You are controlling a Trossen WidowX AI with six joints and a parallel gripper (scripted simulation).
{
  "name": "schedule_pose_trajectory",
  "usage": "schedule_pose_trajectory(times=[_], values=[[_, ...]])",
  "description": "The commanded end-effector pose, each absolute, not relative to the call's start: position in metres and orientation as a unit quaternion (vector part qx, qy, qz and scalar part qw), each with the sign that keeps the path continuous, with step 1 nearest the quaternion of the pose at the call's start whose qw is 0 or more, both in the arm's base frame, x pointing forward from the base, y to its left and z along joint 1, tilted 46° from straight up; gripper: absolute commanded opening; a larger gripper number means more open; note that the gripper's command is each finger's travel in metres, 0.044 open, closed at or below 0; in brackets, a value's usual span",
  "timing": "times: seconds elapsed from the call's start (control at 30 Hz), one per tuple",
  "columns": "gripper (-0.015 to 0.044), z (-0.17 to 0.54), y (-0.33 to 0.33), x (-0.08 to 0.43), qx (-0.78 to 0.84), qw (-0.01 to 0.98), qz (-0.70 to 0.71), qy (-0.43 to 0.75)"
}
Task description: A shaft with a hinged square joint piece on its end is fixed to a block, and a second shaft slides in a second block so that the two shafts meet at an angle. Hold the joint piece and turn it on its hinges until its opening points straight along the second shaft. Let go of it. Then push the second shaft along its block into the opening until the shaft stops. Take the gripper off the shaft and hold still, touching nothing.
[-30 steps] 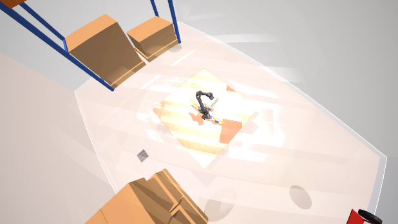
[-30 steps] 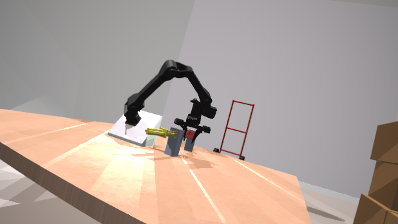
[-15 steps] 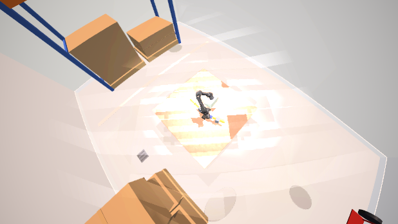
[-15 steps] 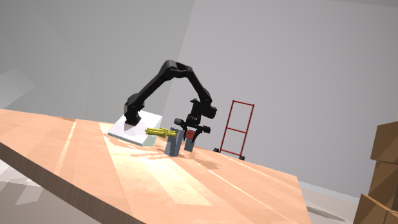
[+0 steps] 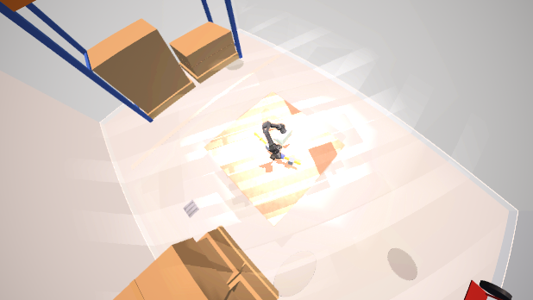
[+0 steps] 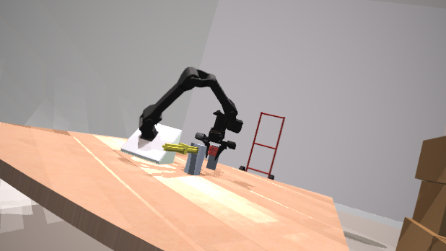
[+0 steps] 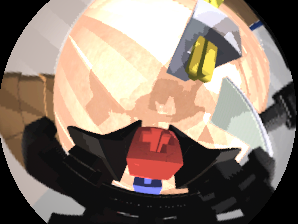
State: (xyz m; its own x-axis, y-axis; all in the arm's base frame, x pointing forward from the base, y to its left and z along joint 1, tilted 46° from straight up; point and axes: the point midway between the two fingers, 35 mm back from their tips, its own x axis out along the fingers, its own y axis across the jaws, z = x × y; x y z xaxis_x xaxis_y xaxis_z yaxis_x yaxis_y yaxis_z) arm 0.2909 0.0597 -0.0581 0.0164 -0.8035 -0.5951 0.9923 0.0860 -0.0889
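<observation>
The red joint piece (image 6: 213,151) (image 7: 155,160) has its cross-shaped opening towards the top of the wrist view; a blue part (image 7: 147,186) shows behind it. My gripper (image 6: 211,158) (image 7: 154,124) is shut on the joint piece, one finger at each side. The second shaft (image 5: 260,139) (image 6: 173,147) (image 7: 202,62) is yellow and ribbed. It runs through its grey block (image 6: 195,162) (image 7: 179,56), its near end apart from the joint piece. The other grey block (image 5: 291,161) (image 6: 211,164) stands beyond the gripper in the exterior view. Whether the opening lines up exactly with the second shaft I cannot tell.
A pale slanted panel (image 6: 169,134) (image 7: 239,112) stands beside the second shaft, near the arm's base. All stand on a wooden table (image 5: 272,207) (image 6: 252,220). A red hand truck (image 6: 265,145) and stacked boxes (image 6: 434,159) are beyond the table.
</observation>
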Motion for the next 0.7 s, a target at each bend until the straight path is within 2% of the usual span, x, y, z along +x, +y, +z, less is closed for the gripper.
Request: schedule_pose_trajectory(times=[0.0, 0.6, 0.67], values=[[0.0182, -0.0582, 0.0591, 0.2910, 0.180, 0.691, -0.651, 0.259], [0.0182, -0.0582, 0.0591, 0.2910, 0.180, 0.691, -0.651, 0.259], [0.0147, -0.0581, 0.0597, 0.2909, 0.181, 0.689, -0.651, 0.260]])
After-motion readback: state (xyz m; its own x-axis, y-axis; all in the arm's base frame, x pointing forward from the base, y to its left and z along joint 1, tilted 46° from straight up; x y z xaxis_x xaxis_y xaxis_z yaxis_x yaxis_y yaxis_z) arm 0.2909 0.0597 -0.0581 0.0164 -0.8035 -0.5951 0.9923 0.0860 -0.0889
